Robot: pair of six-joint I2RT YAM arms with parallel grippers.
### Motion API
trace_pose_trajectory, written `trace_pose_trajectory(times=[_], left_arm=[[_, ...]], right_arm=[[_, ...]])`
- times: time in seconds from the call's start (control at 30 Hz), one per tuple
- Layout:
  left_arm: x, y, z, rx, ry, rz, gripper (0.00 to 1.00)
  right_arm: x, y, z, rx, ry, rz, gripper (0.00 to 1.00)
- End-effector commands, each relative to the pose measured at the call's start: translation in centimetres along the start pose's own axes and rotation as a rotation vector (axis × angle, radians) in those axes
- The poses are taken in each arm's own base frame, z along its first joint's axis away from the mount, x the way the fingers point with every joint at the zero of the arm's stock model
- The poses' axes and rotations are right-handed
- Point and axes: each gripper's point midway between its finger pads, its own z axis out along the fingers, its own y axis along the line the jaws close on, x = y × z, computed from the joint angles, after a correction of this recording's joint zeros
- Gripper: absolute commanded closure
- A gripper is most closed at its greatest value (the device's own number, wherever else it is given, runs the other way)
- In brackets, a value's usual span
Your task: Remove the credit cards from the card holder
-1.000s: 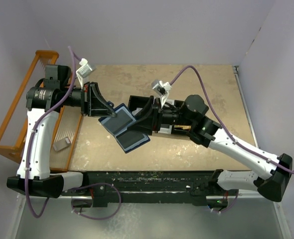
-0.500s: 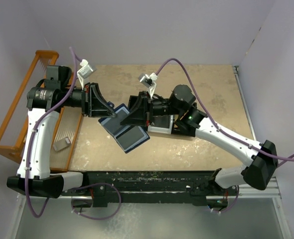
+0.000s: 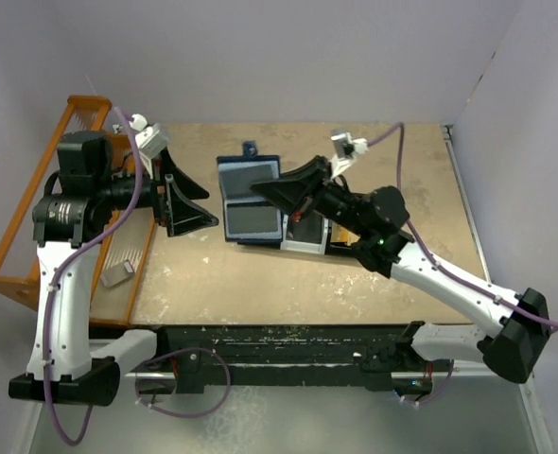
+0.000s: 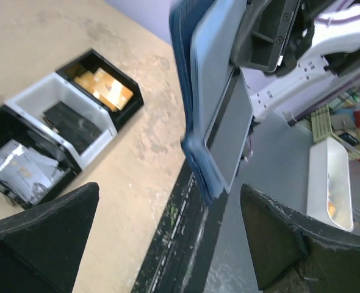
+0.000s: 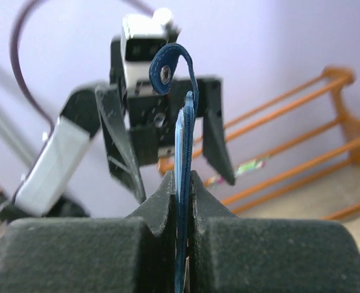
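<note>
Pinching card holder (image 3: 247,223) edgewise, right pincer (image 5: 181,183) holds it.

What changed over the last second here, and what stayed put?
The left gripper let go of the card holder, opened wide and drew back to the left. The right gripper closed on the holder's edge and carried it up and farther from the robot, opened out. The tray and the wooden rack stayed where they were.
</note>
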Motion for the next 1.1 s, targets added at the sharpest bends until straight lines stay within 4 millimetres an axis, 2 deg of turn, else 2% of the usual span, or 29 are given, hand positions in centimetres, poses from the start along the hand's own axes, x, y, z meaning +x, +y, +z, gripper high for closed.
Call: trace_pose_trajectory(times=[0.0,0.17,0.3,0.4,0.43,0.5,0.57,0.77,0.8,0.9,0.97,1.0,1.07], left_arm=[[-3.1,-0.3,-0.1,0.015,-0.111,0.013,0.01],[-3.7,-0.9,0.5,0.158,-0.134,-0.186,0.01],[-4.4,-1.3,0.5,0.182,-0.174,-0.242,0.01],[-4.0,-0.9,0.6,0.181,-0.17,-0.258,0.0],[-3.9,-0.7,0.7,0.18,-0.169,-0.263,0.03],[-3.5,-0.4,0.8,0.183,-0.162,-0.289,0.11],[-3.3,-0.4,0.9,0.193,-0.16,-0.308,0.21],[-2.4,-1.2,0.6,0.213,-0.133,-0.333,0.45],[-2.2,-1.3,0.6,0.214,-0.131,-0.33,0.53],[-2.3,-1.2,0.5,0.213,-0.129,-0.327,0.86],[-2.1,-1.0,0.5,0.218,-0.114,-0.338,1.0],[-1.9,-0.6,0.5,0.215,-0.103,-0.356,1.0],[-1.5,0.1,0.5,0.196,-0.082,-0.347,1.0]], right_arm=[[-8.1,1.2,-1.7,0.031,-0.441,-0.039,1.0],[-8.2,1.7,-0.6,0.012,-0.51,-0.027,1.0],[-7.9,1.6,0.2,-0.002,-0.544,0.002,1.0],[-8.1,1.5,0.7,-0.014,-0.571,0.021,1.0],[-7.8,1.3,0.9,-0.016,-0.572,0.026,1.0],[-8.3,1.9,1.6,-0.042,-0.59,0.033,1.0],[-7.9,2.0,2.0,-0.044,-0.599,0.039,1.0],[-7.2,1.1,2.5,-0.024,-0.634,0.046,1.0],[-7.0,1.2,2.6,-0.03,-0.633,0.048,1.0],[-6.3,1.4,3.0,-0.041,-0.622,0.049,1.0],[-6.2,1.2,2.6,-0.027,-0.618,0.048,1.0],[-5.4,1.2,2.7,-0.023,-0.578,0.052,0.97],[-4.7,0.1,1.8,0.013,-0.523,0.056,0.79]])
